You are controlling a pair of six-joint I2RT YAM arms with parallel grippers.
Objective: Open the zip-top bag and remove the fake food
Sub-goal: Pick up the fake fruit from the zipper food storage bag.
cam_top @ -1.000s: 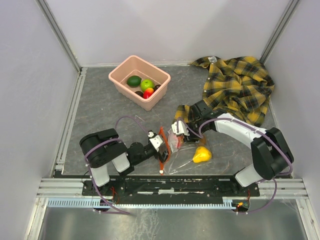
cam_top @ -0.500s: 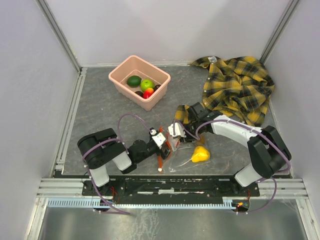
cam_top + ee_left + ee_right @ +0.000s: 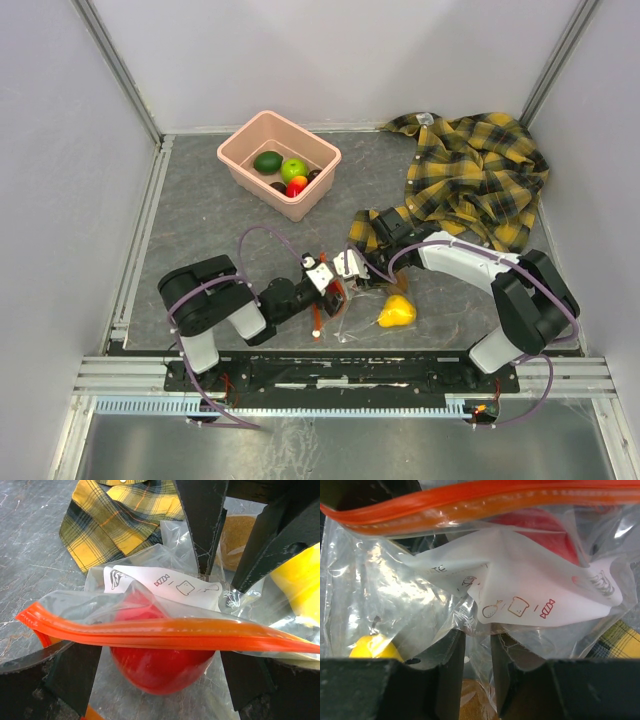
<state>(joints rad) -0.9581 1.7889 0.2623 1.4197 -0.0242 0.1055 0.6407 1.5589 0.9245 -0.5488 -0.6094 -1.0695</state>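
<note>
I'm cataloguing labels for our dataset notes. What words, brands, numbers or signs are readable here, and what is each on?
"ITE": seemingly the end of a cut-off word, on the white panel of the zip-top bag.
Red pictograms, no words: fruit, bread slice, wrapped candy, on the same panel.
Embossed lettering on the clear film below the panel: too faint to read.
Pink tub and plaid shirt: nothing legible.

open table (image 3: 370, 165) between pink tub (image 3: 258, 186) and plaid shirt (image 3: 470, 175), shirt filling right corner
</note>
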